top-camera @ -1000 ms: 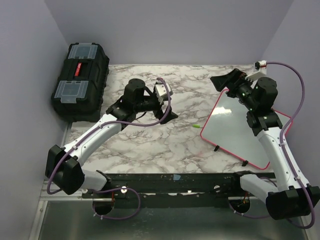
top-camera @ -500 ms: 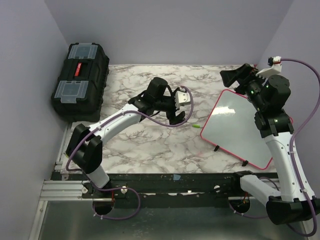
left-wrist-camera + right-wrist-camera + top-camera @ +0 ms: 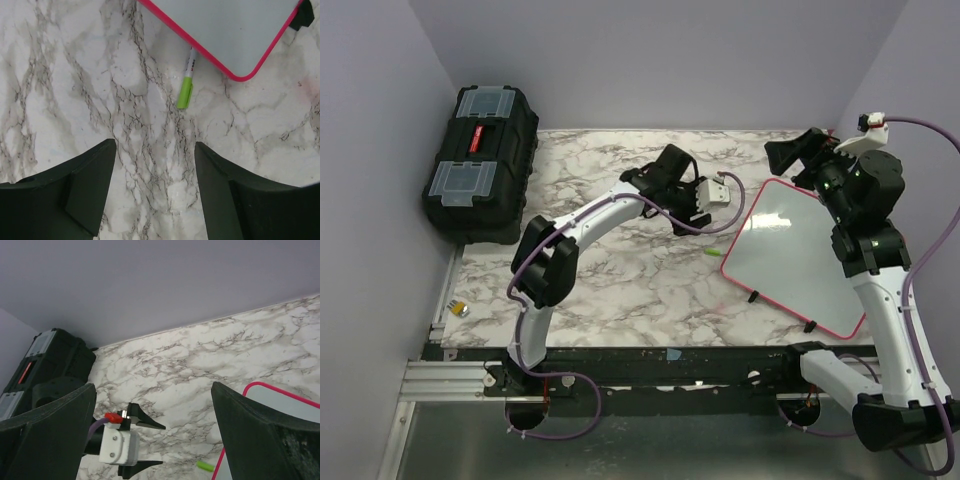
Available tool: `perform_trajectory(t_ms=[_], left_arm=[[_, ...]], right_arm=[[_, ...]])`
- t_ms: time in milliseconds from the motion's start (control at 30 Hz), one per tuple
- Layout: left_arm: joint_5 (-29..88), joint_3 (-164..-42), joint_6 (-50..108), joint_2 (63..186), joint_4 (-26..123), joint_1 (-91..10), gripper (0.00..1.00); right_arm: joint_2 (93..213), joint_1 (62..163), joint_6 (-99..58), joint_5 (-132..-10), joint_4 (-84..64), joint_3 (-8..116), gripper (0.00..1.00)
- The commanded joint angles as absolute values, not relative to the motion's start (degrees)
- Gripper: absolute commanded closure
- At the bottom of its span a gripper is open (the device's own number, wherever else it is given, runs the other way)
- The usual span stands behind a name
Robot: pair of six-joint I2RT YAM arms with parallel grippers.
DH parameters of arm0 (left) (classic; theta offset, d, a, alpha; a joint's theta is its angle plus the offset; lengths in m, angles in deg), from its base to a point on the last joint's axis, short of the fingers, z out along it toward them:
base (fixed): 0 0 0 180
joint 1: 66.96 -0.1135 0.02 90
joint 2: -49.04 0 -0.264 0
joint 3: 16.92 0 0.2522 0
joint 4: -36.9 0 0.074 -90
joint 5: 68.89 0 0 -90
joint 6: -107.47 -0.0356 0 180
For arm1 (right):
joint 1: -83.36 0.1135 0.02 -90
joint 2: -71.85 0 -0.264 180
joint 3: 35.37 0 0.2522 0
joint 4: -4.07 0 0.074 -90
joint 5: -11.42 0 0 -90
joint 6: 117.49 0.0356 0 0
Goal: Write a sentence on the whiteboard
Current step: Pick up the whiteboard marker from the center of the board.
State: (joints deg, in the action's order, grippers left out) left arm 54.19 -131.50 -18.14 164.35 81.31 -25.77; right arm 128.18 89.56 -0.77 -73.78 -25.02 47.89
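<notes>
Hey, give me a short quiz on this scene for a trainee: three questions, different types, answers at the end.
1. True or false: the whiteboard shows green writing.
2. Which is closer to the green-capped marker, the left gripper or the right gripper?
3. The marker lies: A) held between gripper fingers; B) on the marble table beside the whiteboard's pink frame; C) on the whiteboard's white surface.
Key: 1 false; 2 left gripper; 3 B.

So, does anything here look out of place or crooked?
Yes. The whiteboard lies turned at an angle to the edges of the table, and the green-capped marker lies loose on the tabletop, its far end at the board's pink rim.
</notes>
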Motion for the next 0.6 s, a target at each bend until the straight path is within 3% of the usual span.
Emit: perform_trajectory(t_ms=[0, 167, 567], left_arm=[[48.2, -136.3, -22.4, 168.2, 89.2, -24.0, 0.35], [46.9, -144.0, -22.1, 173.6, 92.6, -23.4, 0.44], [39.5, -152.3, -21.5, 182.3, 95.9, -18.4, 0.42]], right_arm=[[129.1, 89.6, -3.2, -75.8, -26.5, 49.8, 0.00], [130.3, 89.6, -3.5, -75.2, -26.2, 49.6, 0.00], [130.9, 89.6, -3.8, -74.2, -25.8, 49.3, 0.00]])
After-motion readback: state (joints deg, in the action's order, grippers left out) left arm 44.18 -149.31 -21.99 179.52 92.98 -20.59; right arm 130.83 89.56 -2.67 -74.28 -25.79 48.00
